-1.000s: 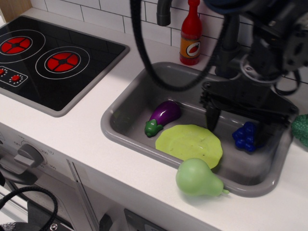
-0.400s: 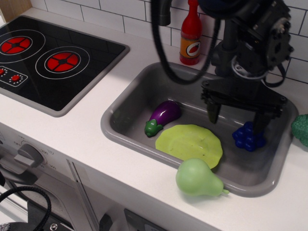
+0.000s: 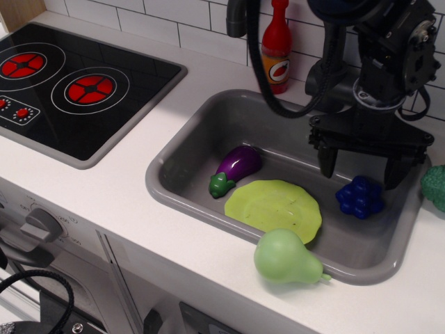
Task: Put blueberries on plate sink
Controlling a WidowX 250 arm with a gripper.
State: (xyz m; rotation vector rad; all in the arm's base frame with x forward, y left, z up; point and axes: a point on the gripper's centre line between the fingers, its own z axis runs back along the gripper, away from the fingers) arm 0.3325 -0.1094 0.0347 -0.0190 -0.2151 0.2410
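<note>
**Robot arm: external appearance**

The arm is black throughout, built of blocky, angular housings with a matt finish. A round silver-grey fitting shows on the upper right housing, beside small pale screw heads. A thick black cable [image 3: 261,69] loops down from the top edge and curves back towards the wrist. The gripper [image 3: 361,167] ends in a wide black crossbar carrying two short, tapered black fingers [image 3: 326,161].

A purple eggplant [image 3: 237,169], pale pear [image 3: 285,257], red bottle [image 3: 277,49] and stovetop [image 3: 69,87].
</note>
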